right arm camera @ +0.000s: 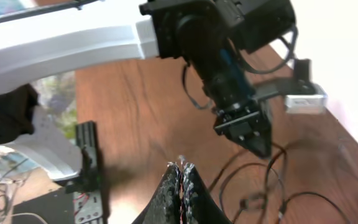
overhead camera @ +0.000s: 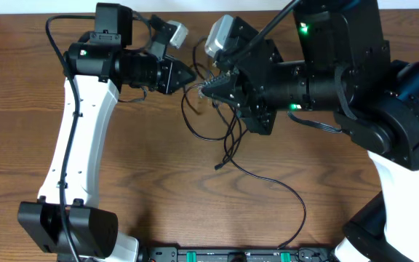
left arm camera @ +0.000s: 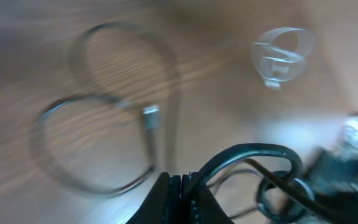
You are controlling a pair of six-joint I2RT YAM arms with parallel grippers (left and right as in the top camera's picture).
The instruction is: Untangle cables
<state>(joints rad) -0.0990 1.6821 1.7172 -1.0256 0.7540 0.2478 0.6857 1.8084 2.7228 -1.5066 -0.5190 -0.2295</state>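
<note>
Several thin black cables (overhead camera: 195,132) lie tangled on the wooden table between my two grippers, and one long cable (overhead camera: 268,180) trails toward the front edge. My left gripper (overhead camera: 186,76) is shut at the left of the knot. In the left wrist view its jaws (left arm camera: 180,180) pinch a black cable (left arm camera: 260,149), and a blurred grey loop with a plug end (left arm camera: 150,118) lies beyond. My right gripper (overhead camera: 204,89) is shut just right of it. In the right wrist view its jaws (right arm camera: 182,165) are shut on nothing, with cable loops (right arm camera: 253,169) to the right.
The two arms nearly touch over the far middle of the table. The left arm's gripper (right arm camera: 258,138) fills the right wrist view. A black rail with green lights (overhead camera: 231,255) runs along the front edge. A clear plastic loop (left arm camera: 281,53) shows in the left wrist view.
</note>
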